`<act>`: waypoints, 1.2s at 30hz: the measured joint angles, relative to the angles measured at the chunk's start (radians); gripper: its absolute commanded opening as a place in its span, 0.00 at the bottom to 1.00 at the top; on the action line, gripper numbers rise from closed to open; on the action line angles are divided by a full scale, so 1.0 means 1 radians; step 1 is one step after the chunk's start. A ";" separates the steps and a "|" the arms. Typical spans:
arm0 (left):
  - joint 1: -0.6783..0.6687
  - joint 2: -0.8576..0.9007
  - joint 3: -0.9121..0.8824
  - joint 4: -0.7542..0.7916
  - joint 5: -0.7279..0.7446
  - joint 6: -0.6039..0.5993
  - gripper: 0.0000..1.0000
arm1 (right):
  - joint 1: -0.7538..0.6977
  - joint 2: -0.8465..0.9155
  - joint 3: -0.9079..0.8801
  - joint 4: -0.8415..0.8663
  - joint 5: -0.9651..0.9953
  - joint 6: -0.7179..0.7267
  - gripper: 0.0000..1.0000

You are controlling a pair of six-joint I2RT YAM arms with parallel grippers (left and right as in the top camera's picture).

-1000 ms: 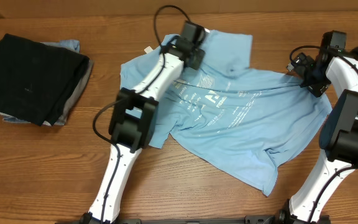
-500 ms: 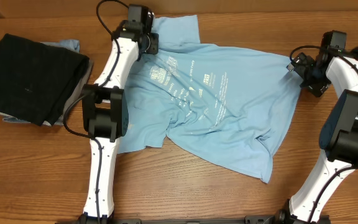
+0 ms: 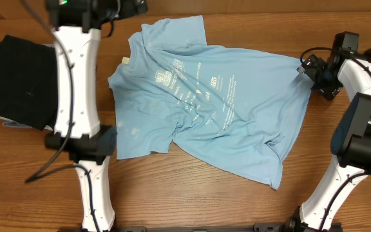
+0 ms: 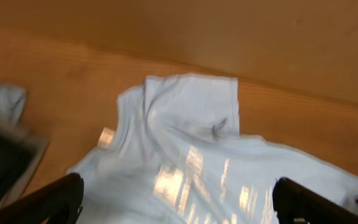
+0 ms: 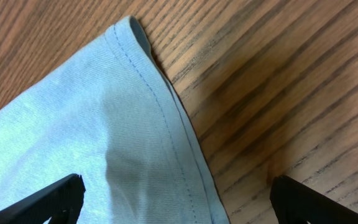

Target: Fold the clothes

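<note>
Black garments sitting folded far left. Left hand hovering wide open, empty, beyond collar end of blue T-shirt, which is lying spread but wrinkled on the table. Right hand gaping empty over its right hem. Likely flattening stage; next move is calling for right hand alone pinching the hem.

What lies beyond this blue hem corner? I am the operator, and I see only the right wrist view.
Observer: The corner belongs to a light blue T-shirt. It lies spread out with the print side up, wrinkled and not yet folded.
Operator: Does the left claw hold any part of it?
Observer: No. The left claw is open and empty, and it hangs beyond the shirt's collar end.
</note>
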 measured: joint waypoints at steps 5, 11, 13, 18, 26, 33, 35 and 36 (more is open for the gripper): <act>0.010 -0.069 0.005 -0.182 0.003 -0.010 1.00 | 0.000 0.000 0.000 -0.072 -0.028 -0.003 0.94; 0.126 -0.077 0.003 -0.214 0.044 -0.009 1.00 | -0.022 0.000 0.084 -0.375 -0.262 -0.232 0.38; 0.166 -0.088 0.003 -0.214 0.044 -0.007 1.00 | -0.034 0.000 0.194 -0.534 -0.306 -0.273 0.38; 0.201 -0.131 -0.023 -0.212 0.045 0.045 1.00 | -0.036 -0.102 0.386 -0.896 -0.316 -0.327 0.40; 0.201 -0.145 -0.446 -0.204 0.016 0.067 1.00 | 0.006 -0.242 -0.071 -0.806 -0.321 -0.371 0.18; 0.201 -0.146 -0.640 -0.150 -0.052 0.067 1.00 | 0.043 -0.528 -0.526 -0.485 -0.333 -0.385 0.13; 0.201 -0.146 -0.659 -0.145 -0.058 0.067 1.00 | 0.059 -0.525 -0.615 -0.397 -0.328 -0.385 0.15; 0.201 -0.146 -0.669 -0.143 -0.059 0.067 1.00 | 0.063 -0.520 -0.671 -0.359 -0.324 -0.384 0.15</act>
